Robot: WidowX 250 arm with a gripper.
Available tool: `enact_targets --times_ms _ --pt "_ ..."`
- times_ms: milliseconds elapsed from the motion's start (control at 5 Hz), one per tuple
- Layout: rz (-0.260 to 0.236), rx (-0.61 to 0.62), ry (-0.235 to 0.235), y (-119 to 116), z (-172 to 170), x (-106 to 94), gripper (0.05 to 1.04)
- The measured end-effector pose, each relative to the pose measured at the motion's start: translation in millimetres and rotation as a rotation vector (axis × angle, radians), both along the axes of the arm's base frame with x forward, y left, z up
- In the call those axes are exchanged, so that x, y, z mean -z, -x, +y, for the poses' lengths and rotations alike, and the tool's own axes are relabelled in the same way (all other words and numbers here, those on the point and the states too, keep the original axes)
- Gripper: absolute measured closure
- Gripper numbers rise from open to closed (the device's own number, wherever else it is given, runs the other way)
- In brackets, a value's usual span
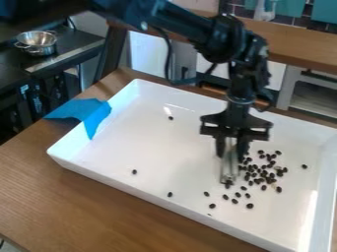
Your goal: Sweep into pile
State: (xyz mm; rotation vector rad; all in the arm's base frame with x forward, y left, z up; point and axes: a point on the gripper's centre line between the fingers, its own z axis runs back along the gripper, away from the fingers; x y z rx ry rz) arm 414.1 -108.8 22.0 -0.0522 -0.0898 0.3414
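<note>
Table: wooden, under the tray; clock directions are taken from the tray's middle.
Metal bowl [37,47]: beyond the tray toward 10 o'clock, on a dark counter.
Blue sheet [84,109]: at 10 o'clock, lying over the tray's wall.
White tray [118,184]: on the wooden table [66,209].
Stray beans: single dark ones at 8 [134,172], 7 [170,194] and 11 o'clock [170,118].
Looser beans [235,201]: scattered toward 5 o'clock.
Gripper [230,149]: near 3 o'clock, pointing down, closed around a slim tool.
Slim tool [228,170]: hanging down beside the pile.
Bean pile [264,173]: loosely gathered toward 4 o'clock.
Lone bean [304,166]: 3 o'clock.
</note>
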Motion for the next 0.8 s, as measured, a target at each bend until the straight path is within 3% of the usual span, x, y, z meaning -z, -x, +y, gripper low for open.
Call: enact_targets --times_ms 600,800 --pt "-0.018 0.017 0.032 -15.3 -66.6 0.5 0.721" --pt "-0.027 0.066 0.067 -12.9 -68.8 -3.0 0.721"
